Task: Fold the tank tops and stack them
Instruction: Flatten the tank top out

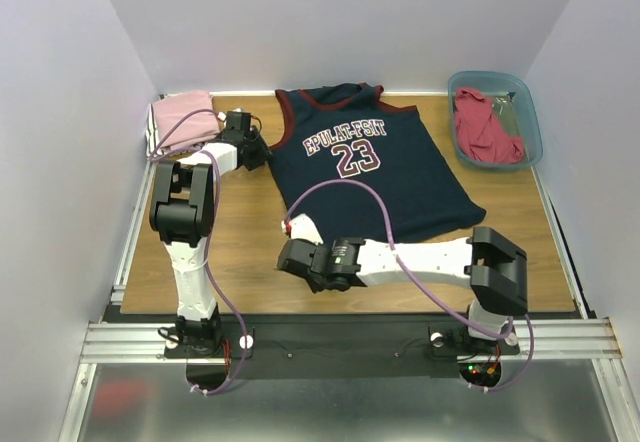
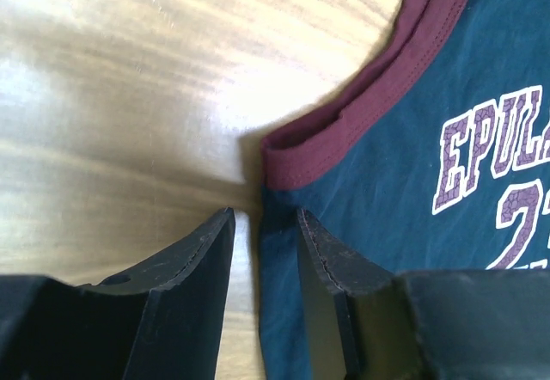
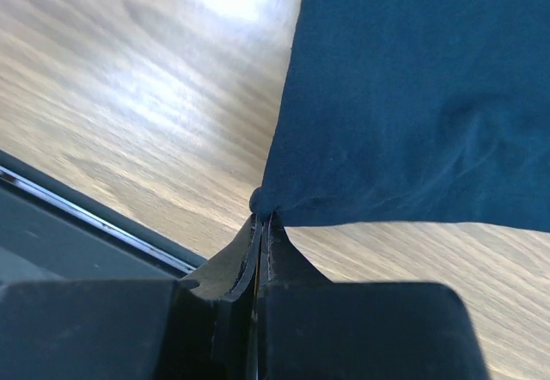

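The jersey point(image 1: 365, 167) lies flat on the table point(image 1: 530, 192). The right gripper point(image 3: 260, 223) is clamped on its near hem corner, a thin bite that a pull may slip. The left gripper point(image 2: 262, 229) stands parted astride its edge below the armhole; closing there may catch only one layer.
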You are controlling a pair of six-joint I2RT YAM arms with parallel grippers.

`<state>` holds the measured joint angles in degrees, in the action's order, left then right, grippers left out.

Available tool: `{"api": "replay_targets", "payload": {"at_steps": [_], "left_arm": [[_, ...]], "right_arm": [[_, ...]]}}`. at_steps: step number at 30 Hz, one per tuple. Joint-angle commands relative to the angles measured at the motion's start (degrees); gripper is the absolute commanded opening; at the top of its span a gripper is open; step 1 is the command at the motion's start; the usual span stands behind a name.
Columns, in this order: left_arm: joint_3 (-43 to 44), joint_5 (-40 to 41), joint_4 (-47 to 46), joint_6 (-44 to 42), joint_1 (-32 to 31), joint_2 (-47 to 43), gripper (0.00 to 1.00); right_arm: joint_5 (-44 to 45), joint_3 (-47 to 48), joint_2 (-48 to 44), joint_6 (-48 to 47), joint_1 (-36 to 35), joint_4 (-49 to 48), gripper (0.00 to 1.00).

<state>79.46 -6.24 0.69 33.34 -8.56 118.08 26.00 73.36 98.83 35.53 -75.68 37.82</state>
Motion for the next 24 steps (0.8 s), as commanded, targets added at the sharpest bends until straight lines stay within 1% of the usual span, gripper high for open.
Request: {"api": "replay_targets", "payload": {"at_steps": [1, 5, 8, 9, 12, 14, 15, 17, 18, 20, 21, 22, 24], "left_arm": [[-1.76, 0.35, -2.01, 0.76, -0.41, -3.91, 0.47], [-2.12, 2.28, -2.18, 0.76, -0.41, -3.04, 0.46], [-1.42, 2.02, -2.45, 1.11, -0.41, -1.98, 0.45], [-1.15, 1.59, -2.71, 1.37, -0.49, -1.72, 0.44], [-0.45, 1.67, -2.88, 1.72, -0.76, -1.10, 0.41], [-0.27, 1.58, -2.97, 1.81, -1.02, -0.84, 0.36], [-0.27, 1.67, -2.97, 1.90, -1.02, -0.84, 0.31], [-0.45, 2.02, -3.06, 1.90, -1.02, -0.84, 0.25], [-0.36, 2.98, -2.89, 1.81, -1.02, -0.84, 0.18], [-0.27, 4.56, -1.92, 1.55, -0.85, -1.45, 0.07], [-0.27, 5.79, -0.87, 1.55, -0.33, -1.89, 0.00], [-0.45, 8.06, -0.78, 1.55, 0.12, -2.50, 0.00], [-1.06, 10.18, 1.14, 1.55, 1.95, -4.61, 0.00]], "right_arm": [[-4.46, 2.66, 2.42, -1.95, 0.01, 1.20, 0.01], [-6.04, 2.93, 2.51, -2.74, -0.08, 1.55, 0.00], [-9.03, 2.84, 2.25, -4.15, 0.01, 1.73, 0.00], [-10.86, 2.84, 2.25, -4.50, 0.01, 1.81, 0.00], [-12.72, 3.45, 2.51, -5.73, 0.01, 2.08, 0.00], [-14.22, 3.98, 2.77, -6.43, 0.01, 2.43, 0.00], [-14.40, 4.42, 2.95, -6.70, 0.01, 2.60, 0.00], [-15.71, 5.82, 3.91, -7.57, 0.01, 3.04, 0.00], [-17.19, 6.17, 4.18, -7.93, 0.01, 3.13, 0.01], [-19.13, 7.14, 5.32, -8.89, 0.01, 3.13, 0.00], [-20.62, 7.58, 5.76, -9.16, 0.01, 3.13, 0.00], [-23.94, 8.02, 6.20, -9.60, 0.01, 2.70, 0.00], [-27.30, 9.78, 8.57, -10.39, -0.26, 2.08, 0.00]]}}
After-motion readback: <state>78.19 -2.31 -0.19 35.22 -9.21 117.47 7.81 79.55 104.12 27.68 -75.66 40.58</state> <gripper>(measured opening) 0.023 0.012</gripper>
